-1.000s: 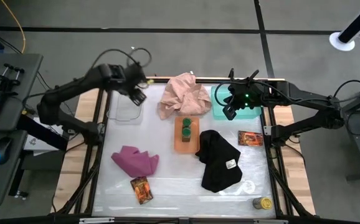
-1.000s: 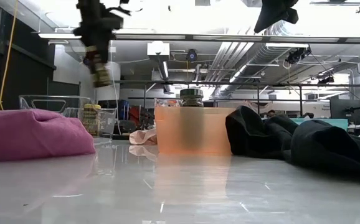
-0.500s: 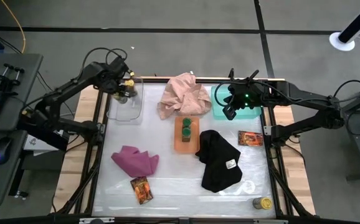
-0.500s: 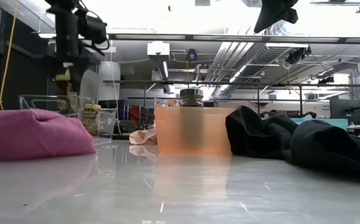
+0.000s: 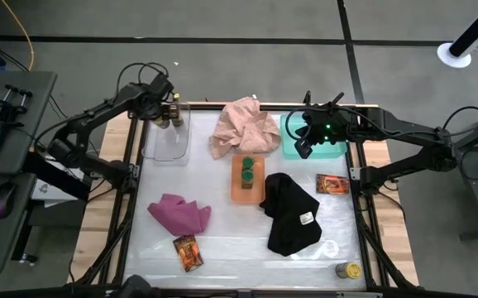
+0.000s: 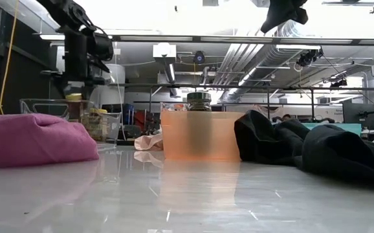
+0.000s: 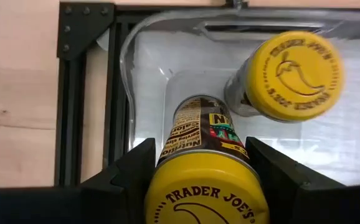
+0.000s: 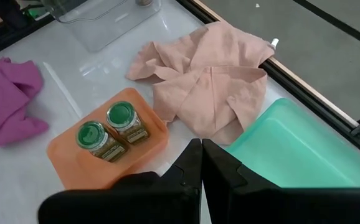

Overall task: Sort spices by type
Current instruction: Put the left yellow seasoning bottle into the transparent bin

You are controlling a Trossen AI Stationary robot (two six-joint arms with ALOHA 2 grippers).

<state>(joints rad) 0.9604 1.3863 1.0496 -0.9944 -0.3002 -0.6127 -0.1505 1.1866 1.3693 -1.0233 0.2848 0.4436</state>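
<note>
A yellow-lidded spice jar (image 7: 200, 186) sits between the fingers of my left gripper (image 5: 166, 114), low inside the clear tray (image 5: 163, 147) at the table's far left. A second yellow-lidded jar (image 7: 290, 76) stands on its base in that tray, right beside the held one. Two green-lidded jars (image 5: 247, 169) stand in the orange tray (image 5: 236, 192). My right gripper (image 5: 305, 149) hovers shut over the teal tray (image 5: 335, 151), holding nothing. Two packets (image 5: 188, 252) (image 5: 332, 184) lie flat on the table. Another yellow-lidded jar (image 5: 348, 270) stands at the near right. My left gripper pinches the jar's round wall just under the yellow lid (image 7: 198, 146) between its two fingers (image 7: 133, 171), one on each side. The fingers come from above, slanting steeply down. The jar stands about upright within the clear tray; whether its base touches the tray floor, I cannot tell.
A pale pink cloth (image 5: 243, 126) lies crumpled at the far middle, a magenta cloth (image 5: 179, 213) at the near left, and a black cloth (image 5: 290, 213) right of the orange tray. The black frame rail (image 7: 80, 93) runs just outside the clear tray.
My left gripper has carried the yellow-lidded jar toward the table's far left corner and down into the clear tray, rolling its wrist as it went. The jar, tilted and high before, now stands about upright beside the other yellow-lidded jar.
</note>
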